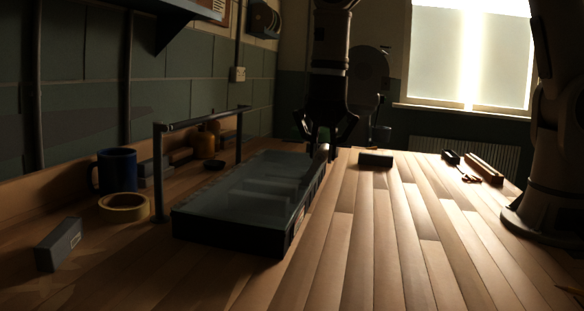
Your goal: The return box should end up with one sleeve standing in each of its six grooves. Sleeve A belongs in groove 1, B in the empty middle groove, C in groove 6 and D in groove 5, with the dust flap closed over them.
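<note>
The translucent dust flap [261, 183] lies flat over the dark return box [251, 199], and pale sleeves [269, 187] show faintly through it, standing in the grooves. A short pale glint shows at the flap's far right corner. At that corner my gripper [322, 150] is down, its fingers apart. One dark sleeve [375, 159] lies flat on the bench behind the box, to the right. Another grey sleeve [58, 243] lies flat near the bench's front left corner.
The robot's pale base [551, 146] fills the right edge. A metal rail on two posts [196, 123] stands left of the box. A blue mug [116, 170] and a tape roll [123, 206] sit beside it. Small tools [473, 166] lie far right.
</note>
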`<move>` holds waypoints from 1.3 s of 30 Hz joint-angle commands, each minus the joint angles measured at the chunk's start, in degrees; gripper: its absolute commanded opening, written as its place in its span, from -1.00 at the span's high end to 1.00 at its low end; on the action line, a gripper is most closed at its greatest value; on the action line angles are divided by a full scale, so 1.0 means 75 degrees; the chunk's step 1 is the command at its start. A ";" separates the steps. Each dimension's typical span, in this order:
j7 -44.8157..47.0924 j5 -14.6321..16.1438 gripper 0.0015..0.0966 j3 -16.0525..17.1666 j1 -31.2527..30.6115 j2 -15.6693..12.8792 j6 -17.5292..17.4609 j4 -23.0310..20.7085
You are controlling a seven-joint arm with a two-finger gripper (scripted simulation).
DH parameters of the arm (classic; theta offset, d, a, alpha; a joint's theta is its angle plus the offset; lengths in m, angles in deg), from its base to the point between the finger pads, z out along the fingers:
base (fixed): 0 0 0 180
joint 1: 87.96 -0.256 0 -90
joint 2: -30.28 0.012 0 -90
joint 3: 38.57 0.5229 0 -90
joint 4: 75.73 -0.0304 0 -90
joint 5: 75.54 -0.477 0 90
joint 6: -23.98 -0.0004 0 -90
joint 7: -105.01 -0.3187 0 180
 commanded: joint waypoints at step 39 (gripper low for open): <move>0.0001 0.0002 0.86 -0.0004 -0.0001 0.0039 0.0095 -0.0066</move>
